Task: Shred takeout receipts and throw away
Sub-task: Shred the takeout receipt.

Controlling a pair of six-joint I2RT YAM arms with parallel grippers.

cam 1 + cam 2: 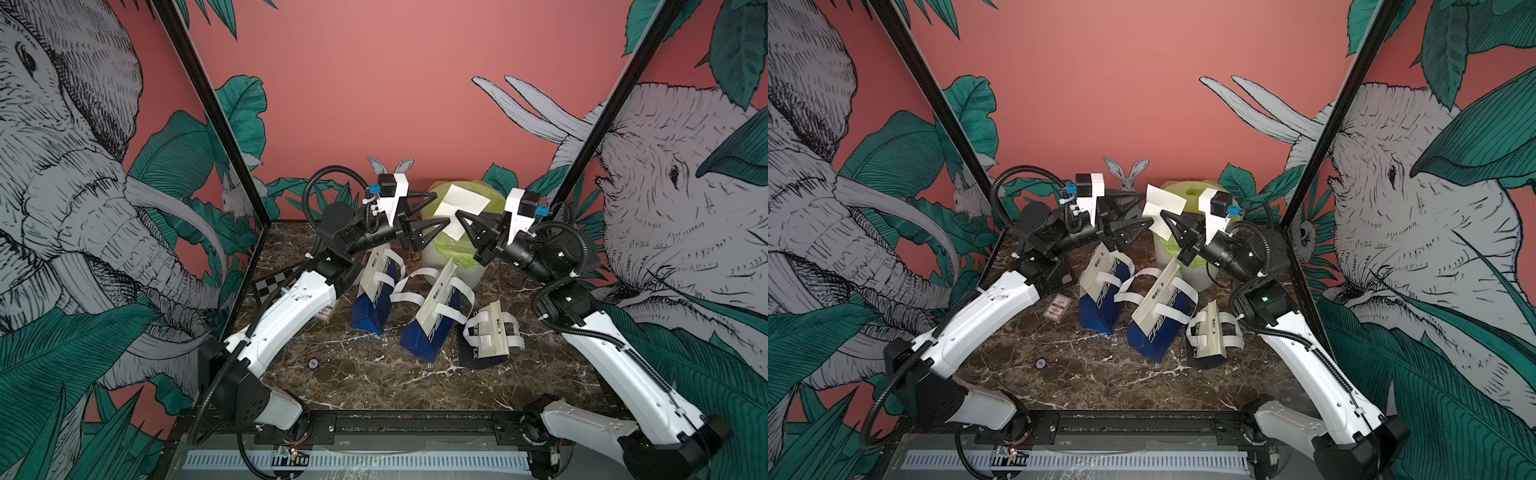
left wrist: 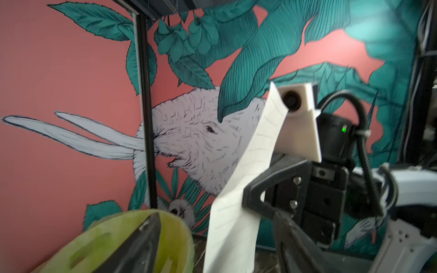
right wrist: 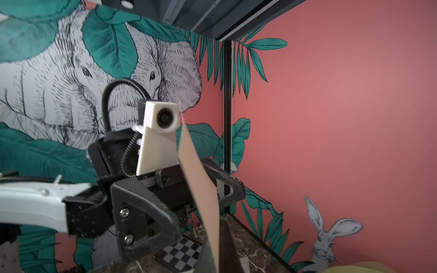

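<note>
One takeout receipt, a white slip with faint grey lines, hangs in the air above the bin. My right gripper is shut on its edge; in the right wrist view the receipt runs down between my own fingertips. My left gripper faces it from the left with its jaws wide open. In the left wrist view the receipt hangs in the gap between the open fingers without touching them. Both top views show the same receipt and right gripper.
The white bin has a yellow-green liner and stands at the back of the marble table. In front of it are three blue bags with white handles. A red-and-white card, a checkerboard and a small round disc lie at the left.
</note>
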